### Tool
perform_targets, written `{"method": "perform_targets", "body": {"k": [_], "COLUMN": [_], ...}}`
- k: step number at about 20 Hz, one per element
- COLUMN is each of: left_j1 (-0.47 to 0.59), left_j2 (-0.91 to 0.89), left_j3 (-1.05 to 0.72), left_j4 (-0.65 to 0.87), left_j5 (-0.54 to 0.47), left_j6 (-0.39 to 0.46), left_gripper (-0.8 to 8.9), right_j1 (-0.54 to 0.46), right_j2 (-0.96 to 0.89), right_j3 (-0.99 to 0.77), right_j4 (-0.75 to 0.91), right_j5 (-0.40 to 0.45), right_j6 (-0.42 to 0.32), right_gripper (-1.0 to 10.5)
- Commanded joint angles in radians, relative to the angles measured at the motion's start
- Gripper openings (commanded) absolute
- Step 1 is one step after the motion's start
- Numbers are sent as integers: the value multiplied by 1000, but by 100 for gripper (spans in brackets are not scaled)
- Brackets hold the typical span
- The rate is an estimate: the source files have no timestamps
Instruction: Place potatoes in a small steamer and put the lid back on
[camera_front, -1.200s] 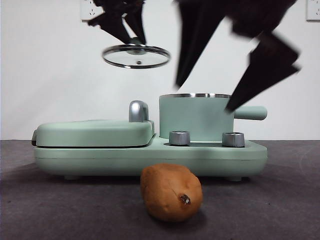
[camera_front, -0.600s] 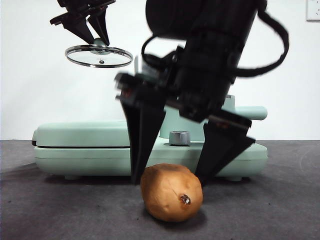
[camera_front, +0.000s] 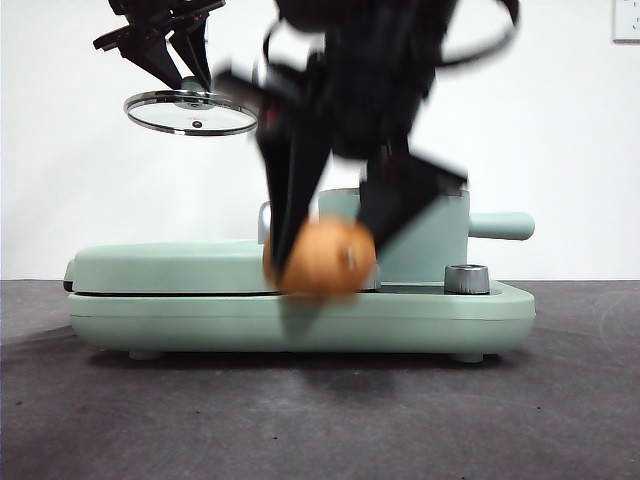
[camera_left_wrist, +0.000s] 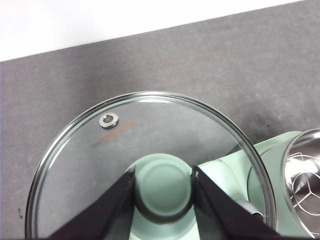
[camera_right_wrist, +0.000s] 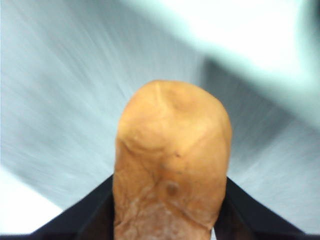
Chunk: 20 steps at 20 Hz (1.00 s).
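Right gripper (camera_front: 325, 255) grasps the potato (camera_front: 320, 258) clear of the table, before the small steamer (camera_front: 435, 235); left gripper (camera_front: 185, 75) clenches the lid's (camera_front: 190, 112) knob at ten o'clock.

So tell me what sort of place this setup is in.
Likely a staged test bench, not a home kitchen: a mint-green cooker sits on a dark grey mat against a bare white wall, and the potato and glass lid are held by robot grippers.
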<state>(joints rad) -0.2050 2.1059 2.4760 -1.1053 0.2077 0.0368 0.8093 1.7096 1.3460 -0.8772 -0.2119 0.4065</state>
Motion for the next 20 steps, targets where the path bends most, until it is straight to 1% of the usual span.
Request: {"method": "perform_targets", "body": {"k": [1, 5, 8, 10, 13, 18, 19, 20], "left_j1": [5, 8, 7, 6, 6, -1, -6, -9], "left_j2": [-13, -13, -13, -13, -13, -13, -13, -13], "left_j3": [42, 42, 42, 42, 42, 42, 42, 42], "left_j4": [21, 24, 26, 26, 25, 24, 24, 25], "left_j5": [2, 2, 2, 2, 2, 2, 2, 2], "left_j6": [-3, -3, -3, -3, -3, -3, -3, -3], "left_gripper": [81, 81, 81, 81, 81, 81, 81, 81], "right_j1": [-46, -198, -303, -348, -385, -402, -402, -402], "right_j2": [10, 74, 190, 275, 382, 493, 501, 502], "right_j3": [189, 478, 664, 750, 803, 803, 803, 803], "right_j4": [-107, -196, -265, -286, -296, -292, -292, -292], "right_j5": [7, 6, 6, 3, 3, 6, 6, 7], "right_j6": [-61, -139, -191, -210, -237, -267, -267, -277], "right_gripper": [128, 127, 127, 127, 127, 129, 139, 194]}}
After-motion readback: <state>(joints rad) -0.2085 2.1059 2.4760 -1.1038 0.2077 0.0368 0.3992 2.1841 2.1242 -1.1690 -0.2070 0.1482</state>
